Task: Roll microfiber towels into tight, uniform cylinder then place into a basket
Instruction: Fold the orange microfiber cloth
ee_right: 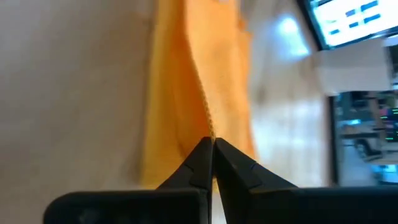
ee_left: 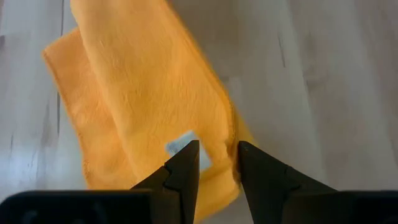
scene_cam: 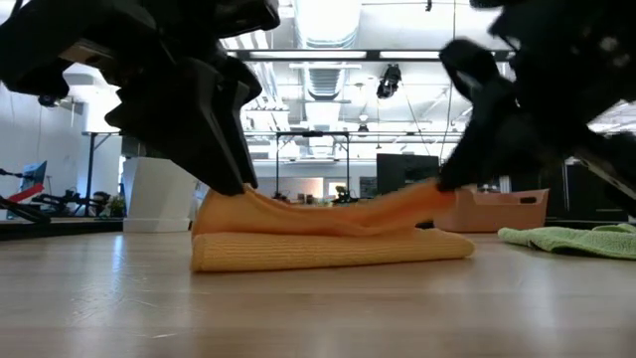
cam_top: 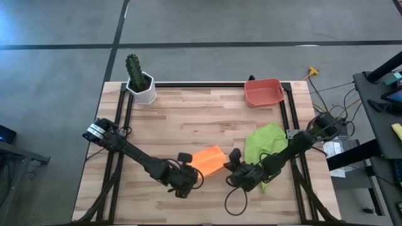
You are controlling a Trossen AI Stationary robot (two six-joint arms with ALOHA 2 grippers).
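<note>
The orange microfiber towel [cam_top: 209, 161] lies folded near the table's front middle. My left gripper [cam_top: 188, 162] is part open at its left end and my right gripper [cam_top: 233, 162] is shut on its right end. In the low view the towel's lower fold [scene_cam: 328, 249] rests flat on the wood, and an upper layer [scene_cam: 338, 214] is raised at both ends. The lime green towel [cam_top: 266, 143] lies crumpled on the table at the right, under my right arm. The salmon-red basket [cam_top: 262, 92] stands at the far right edge. My part-open left gripper has the towel's upper layer at its edge beside the white label [ee_left: 219, 134] between its two fingers [ee_left: 186, 165]. The fingers slant down from the table's near left. That end [scene_cam: 248, 194] is raised off the lower fold, which stays on the table. My right gripper pinches the towel's thin hemmed edge [ee_right: 208, 121] at its fingertips [ee_right: 202, 152]. It slants down from the table's right side. The held end [scene_cam: 422, 199] is lifted a little above the lower fold, and the layer sags slack toward the middle.
A white pot with a green cactus [cam_top: 139, 81] stands at the far left corner. A black frame rail [cam_top: 201, 85] runs along the table's far edge and sides. Bare wood [cam_top: 188, 119] lies between the towel and the far rail.
</note>
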